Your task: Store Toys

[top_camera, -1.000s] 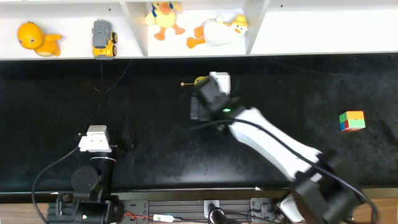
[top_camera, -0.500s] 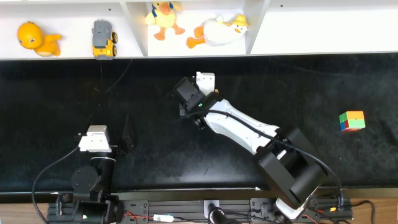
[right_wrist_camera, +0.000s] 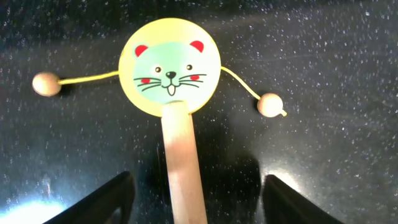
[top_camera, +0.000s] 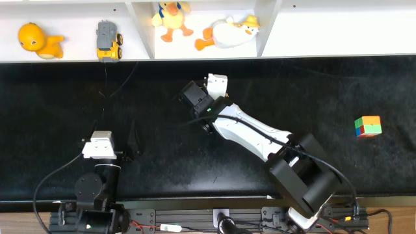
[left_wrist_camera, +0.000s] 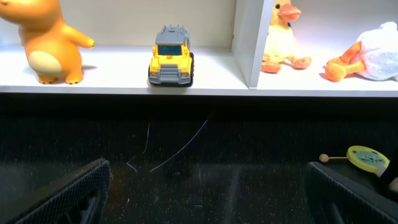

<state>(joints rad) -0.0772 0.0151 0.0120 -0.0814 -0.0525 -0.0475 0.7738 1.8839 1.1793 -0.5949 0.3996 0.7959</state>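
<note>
A rattle drum (right_wrist_camera: 169,76) with a green cat face, yellow rim and two beads on strings lies flat on the black table. Its wooden handle (right_wrist_camera: 182,168) runs back between the fingers of my right gripper (right_wrist_camera: 202,200), which is open and low over it. Seen from above, the right gripper (top_camera: 194,99) is out over the table's middle, short of the shelf. The left wrist view catches the drum (left_wrist_camera: 368,158) off to one side. My left gripper (left_wrist_camera: 211,194) is open and holds nothing, near its base (top_camera: 132,138).
A white shelf (top_camera: 273,47) runs along the far edge, holding an orange dinosaur-like toy, a yellow truck (top_camera: 108,40), a plush duck (top_camera: 171,18) and a white plush duck (top_camera: 227,31). A colour cube (top_camera: 368,126) sits at the table's right.
The right gripper has shifted left and now covers the drum in the top view. The left arm has not moved.
</note>
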